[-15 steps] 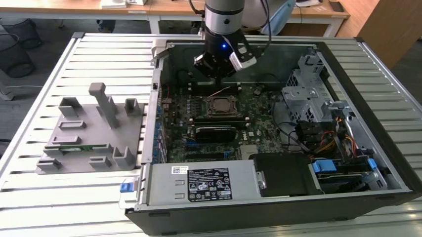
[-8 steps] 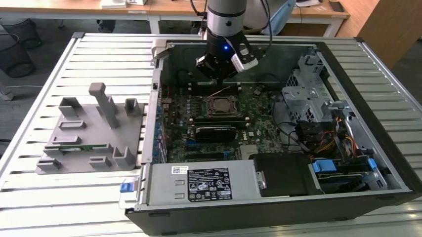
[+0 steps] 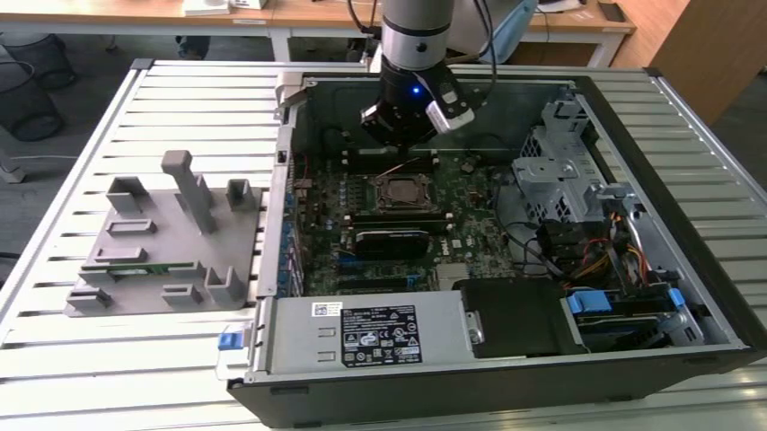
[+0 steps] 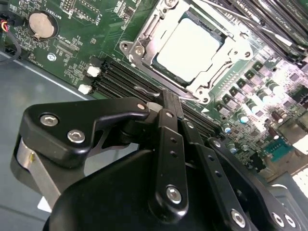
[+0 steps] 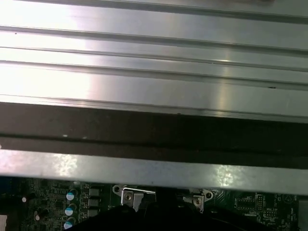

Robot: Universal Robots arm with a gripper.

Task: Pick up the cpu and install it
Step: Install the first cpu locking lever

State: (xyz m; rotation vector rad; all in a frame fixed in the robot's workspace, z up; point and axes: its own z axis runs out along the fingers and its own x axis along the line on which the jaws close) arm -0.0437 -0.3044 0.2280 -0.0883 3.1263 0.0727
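Here, in the exterior view, the nearest thing is a grey box with labels, at the front of the open case. Behind it comes a black block, just in front of the socket. The cpu is lying flat in the socket, and its shiny silver top shows inside the metal frame in the second wrist view. The gripper hangs just behind the socket, close above the green board, and is not touching the cpu. Its fingers look pressed together with nothing between them. A round silver battery sits on the board, well away from the socket. Far from the socket, to the exterior view's left, a grey holder stands on the slatted table beside the case
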